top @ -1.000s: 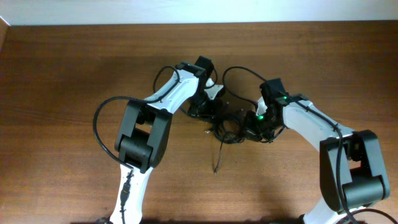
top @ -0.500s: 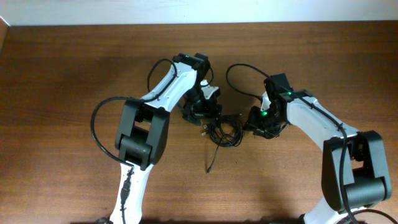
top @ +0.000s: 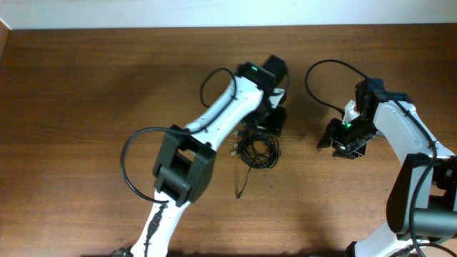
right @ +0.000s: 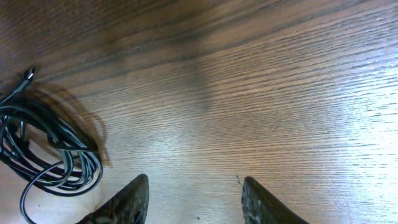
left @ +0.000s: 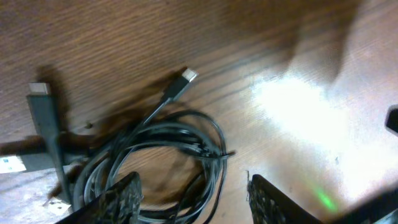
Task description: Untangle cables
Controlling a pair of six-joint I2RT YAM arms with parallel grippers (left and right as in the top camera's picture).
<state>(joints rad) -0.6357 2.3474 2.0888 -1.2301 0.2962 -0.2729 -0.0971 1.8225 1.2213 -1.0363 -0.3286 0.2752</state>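
Toward the middle of the table point(top: 86, 86), about midway between its left and right edges, a bundle of thin black cables point(top: 258, 150) lies in a loose, overlapping coil. One loose end point(top: 240, 191) trails out of it toward the near edge.

The left gripper point(left: 191, 186) hangs just on the far side of the coil. In the left wrist view its two dark fingers point(left: 121, 199) are spread wide and hold nothing, with part of the coil lying on the wood between them. A small metal-tipped plug point(left: 186, 76) sticks out of the coil, and a longer flat plug point(left: 40, 93) lies beside it. The metal end of another plug shows at the edge of that view, and no brand shows on the cables.

The right gripper point(right: 194, 183) sits well apart from the coil, toward the right edge. Its fingers point(right: 127, 200) are also parted wide and empty, with only bare wood between them. In the right wrist view the coil lies off to the left.
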